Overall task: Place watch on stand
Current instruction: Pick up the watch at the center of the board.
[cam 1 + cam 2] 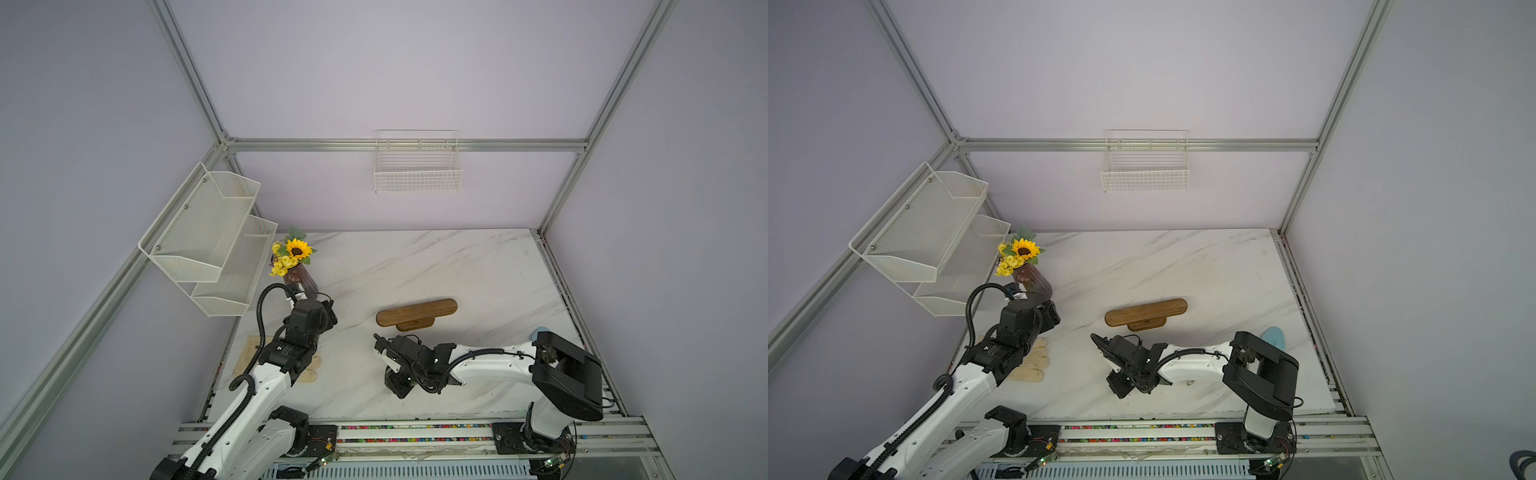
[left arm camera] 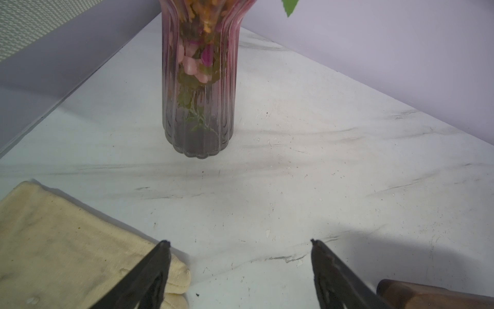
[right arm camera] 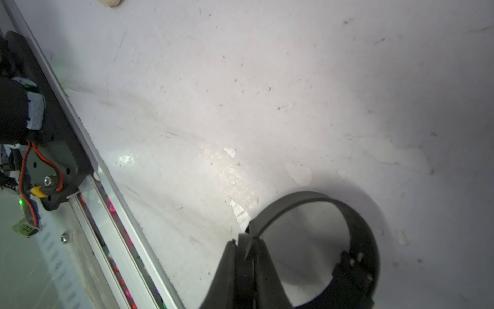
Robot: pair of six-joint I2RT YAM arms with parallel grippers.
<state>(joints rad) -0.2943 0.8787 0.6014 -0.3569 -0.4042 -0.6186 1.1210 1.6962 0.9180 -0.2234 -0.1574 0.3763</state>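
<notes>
Plainly, the weak point is the grip. The right gripper (image 3: 247, 240) is pinched almost shut on one thin edge of the watch (image 3: 358, 240), whose black strap forms a closed loop low over the table (image 3: 240, 93). Held so narrowly, the loop could swivel or slip free.

The loop probably has to thread over a rounded end of the stand (image 1: 417, 311), which sits near the table's middle, just behind the gripper. A misaligned loop could catch there and shove or tip the stand on its small base.

The left gripper (image 2: 239, 241) is wide open and empty near the left edge, facing a vase (image 2: 197, 93) of flowers, with a cream cloth (image 2: 66, 240) beside it. None of these lies between watch and stand.
</notes>
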